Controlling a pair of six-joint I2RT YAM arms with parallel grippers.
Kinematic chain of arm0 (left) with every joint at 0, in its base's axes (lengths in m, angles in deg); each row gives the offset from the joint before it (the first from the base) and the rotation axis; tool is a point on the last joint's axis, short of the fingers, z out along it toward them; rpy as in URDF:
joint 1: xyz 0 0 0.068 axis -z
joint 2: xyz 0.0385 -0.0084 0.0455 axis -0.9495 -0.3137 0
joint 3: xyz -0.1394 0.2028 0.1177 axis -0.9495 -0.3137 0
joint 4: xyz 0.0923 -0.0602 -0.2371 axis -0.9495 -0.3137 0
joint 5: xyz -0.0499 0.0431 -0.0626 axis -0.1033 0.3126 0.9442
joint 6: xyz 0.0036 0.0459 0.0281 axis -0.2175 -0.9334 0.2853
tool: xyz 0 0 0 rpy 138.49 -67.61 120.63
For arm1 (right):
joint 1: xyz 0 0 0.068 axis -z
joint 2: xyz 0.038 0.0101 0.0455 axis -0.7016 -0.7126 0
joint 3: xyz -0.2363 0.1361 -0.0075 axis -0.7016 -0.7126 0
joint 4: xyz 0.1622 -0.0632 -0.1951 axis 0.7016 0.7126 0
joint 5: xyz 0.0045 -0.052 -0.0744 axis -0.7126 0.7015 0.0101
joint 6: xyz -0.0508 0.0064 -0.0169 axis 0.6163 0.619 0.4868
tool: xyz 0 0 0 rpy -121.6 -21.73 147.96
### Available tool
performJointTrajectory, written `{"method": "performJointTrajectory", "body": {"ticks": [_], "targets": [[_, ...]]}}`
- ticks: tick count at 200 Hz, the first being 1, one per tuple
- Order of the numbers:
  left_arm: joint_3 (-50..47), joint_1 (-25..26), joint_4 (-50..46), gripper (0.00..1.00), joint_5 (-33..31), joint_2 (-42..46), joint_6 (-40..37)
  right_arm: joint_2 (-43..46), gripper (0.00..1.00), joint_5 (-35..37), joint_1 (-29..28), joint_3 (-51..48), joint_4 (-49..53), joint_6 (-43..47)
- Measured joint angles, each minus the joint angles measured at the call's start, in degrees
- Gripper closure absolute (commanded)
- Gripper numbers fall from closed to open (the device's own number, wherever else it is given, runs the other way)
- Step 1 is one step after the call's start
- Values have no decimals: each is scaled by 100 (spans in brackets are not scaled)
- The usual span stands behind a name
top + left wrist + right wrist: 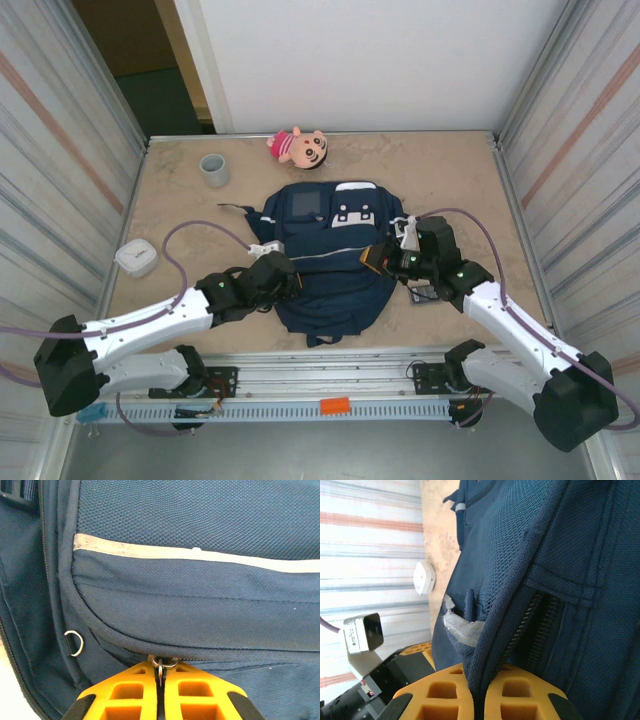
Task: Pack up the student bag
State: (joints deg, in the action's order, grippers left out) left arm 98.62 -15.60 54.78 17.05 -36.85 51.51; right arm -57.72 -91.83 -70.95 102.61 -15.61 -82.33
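**Q:** Where's the student bag?
**A:** The student bag (325, 250) lies flat in the middle of the counter (450, 180), front pockets up. It sits straight ahead of your two arm bases. A white stripe (200, 557) runs across its front panel.

**Q:** Left hand?
**A:** Your left hand (160, 682) is at the bag's left side. The orange fingers (125, 695) are pressed together, pinching the metal zipper pull (160, 666) at the seam below the stripe. A small metal D-ring (75, 643) hangs on the bag, left of that pull.

**Q:** Right hand?
**A:** Your right hand (477, 685) is at the bag's right side. Its fingers are squeezed tight on a fold of the bag's fabric edge. A line of zipper teeth (540, 625) runs just beside the pinch.

**Q:** What's around the bag?
**A:** A pink plush doll (297, 147) sits just past the bag's far end. A grey cup (214, 169) stands off the bag's far-left corner, apart from it. A small white container (136, 258) is well left of the bag. A dark flat item (420, 296) lies just right of the bag under your right arm; I can't tell what it is.
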Motion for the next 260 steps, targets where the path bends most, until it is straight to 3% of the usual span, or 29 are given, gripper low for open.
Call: {"method": "performJointTrajectory", "body": {"ticks": [28, 46, 88, 118, 167, 222, 240, 260], "targets": [[-177, -72, 282, 100, 175, 74, -577, -50, 52, -79, 254, 223, 457, 599], [-339, -133, 494, 100, 339, 238, -925, -9, 42, 105, 358, 501, 866, 1239], [-444, -188, 774, 100, 662, 597, -1565, 619, 41, 785, 260, 656, 1222, 3099], [-448, -240, 833, 100, 901, 776, -1867, 850, 39, 1270, -498, 654, 1060, 4448], [-446, -380, 822, 100, 1196, 787, -1965, -590, 36, 1550, -1862, 992, 826, 6481], [-380, -442, 632, 100, 1349, 850, -2074, -1641, 36, 1550, -2011, 1325, 337, 7427], [-343, -442, 562, 100, 1405, 850, -2146, -1851, 44, 1436, -2011, 1445, 157, 7556], [-315, -461, 527, 100, 1423, 850, -2216, -2109, 71, 1250, -2011, 1659, 90, 7713]]}}
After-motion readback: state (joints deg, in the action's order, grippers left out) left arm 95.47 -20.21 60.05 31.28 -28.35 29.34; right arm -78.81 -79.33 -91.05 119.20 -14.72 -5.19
